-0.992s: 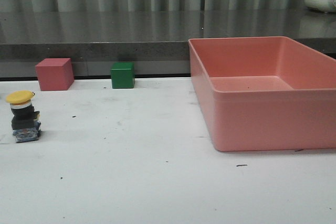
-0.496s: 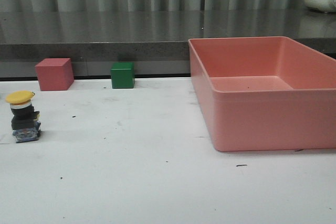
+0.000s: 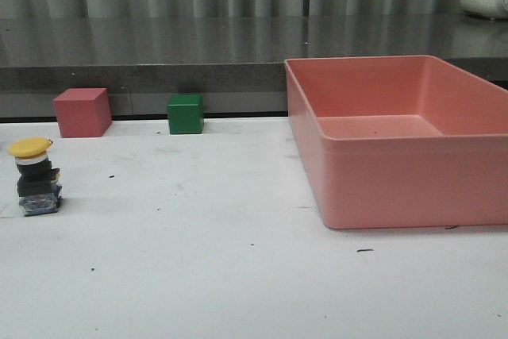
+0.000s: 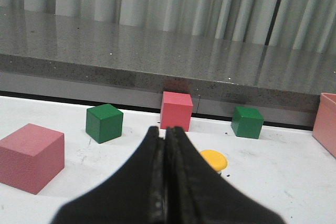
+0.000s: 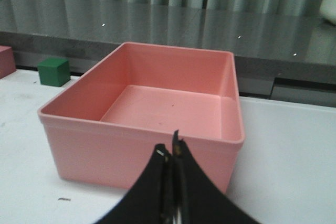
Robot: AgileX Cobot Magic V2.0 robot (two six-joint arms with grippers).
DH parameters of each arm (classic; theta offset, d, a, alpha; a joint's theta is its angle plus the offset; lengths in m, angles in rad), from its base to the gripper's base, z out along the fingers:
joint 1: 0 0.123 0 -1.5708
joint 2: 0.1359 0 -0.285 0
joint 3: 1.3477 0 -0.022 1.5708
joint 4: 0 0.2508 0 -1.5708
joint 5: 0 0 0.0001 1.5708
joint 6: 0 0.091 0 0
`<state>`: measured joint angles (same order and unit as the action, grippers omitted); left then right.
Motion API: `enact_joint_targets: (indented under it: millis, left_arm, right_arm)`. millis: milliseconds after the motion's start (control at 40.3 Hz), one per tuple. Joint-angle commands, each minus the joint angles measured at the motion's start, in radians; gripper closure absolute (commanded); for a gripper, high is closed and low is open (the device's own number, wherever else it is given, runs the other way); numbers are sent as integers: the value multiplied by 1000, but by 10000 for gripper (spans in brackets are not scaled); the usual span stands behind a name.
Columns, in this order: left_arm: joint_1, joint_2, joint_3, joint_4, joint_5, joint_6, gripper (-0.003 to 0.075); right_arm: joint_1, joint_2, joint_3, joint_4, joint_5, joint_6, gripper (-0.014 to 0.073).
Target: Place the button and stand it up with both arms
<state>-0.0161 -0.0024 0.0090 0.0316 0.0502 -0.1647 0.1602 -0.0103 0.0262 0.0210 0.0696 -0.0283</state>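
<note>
The button [image 3: 34,176] stands upright at the table's left edge, yellow cap on top, black body and blue-black base below. In the left wrist view only its yellow cap [image 4: 213,159] shows, just beyond my fingers. My left gripper [image 4: 164,132] is shut with nothing in it, a short way in front of the button. My right gripper [image 5: 170,148] is also shut and empty, hanging in front of the near wall of the pink bin [image 5: 131,153]. Neither arm appears in the front view.
A large pink bin [image 3: 397,188] stands on the right of the table. A pink cube [image 3: 82,112] and a green cube [image 3: 185,113] sit along the back edge. The left wrist view also shows another pink cube [image 4: 29,156] and another green cube [image 4: 104,123] nearer.
</note>
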Motion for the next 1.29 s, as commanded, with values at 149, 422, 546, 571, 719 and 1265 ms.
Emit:
enact_joint_targets:
  millis: [149, 422, 546, 571, 719, 1265]
  left_arm:
    - [-6, -25, 16, 1, -87, -2, 740]
    - [-6, -25, 16, 1, -87, -2, 740]
    - [-6, -25, 16, 1, -87, -2, 740]
    - [-6, -25, 16, 1, -87, -2, 740]
    - [-6, -25, 16, 1, -87, -2, 740]
    - [-6, -25, 16, 1, -87, -2, 740]
  right_arm:
    - [-63, -19, -2, 7, -129, -9, 662]
    - [-81, -19, -2, 7, -131, 1, 662]
    - [-97, -19, -2, 8, -129, 14, 662]
    - [-98, -19, -2, 11, -128, 16, 662]
    - [-117, -19, -2, 14, -129, 16, 662]
    - [-146, -19, -2, 14, -129, 16, 662]
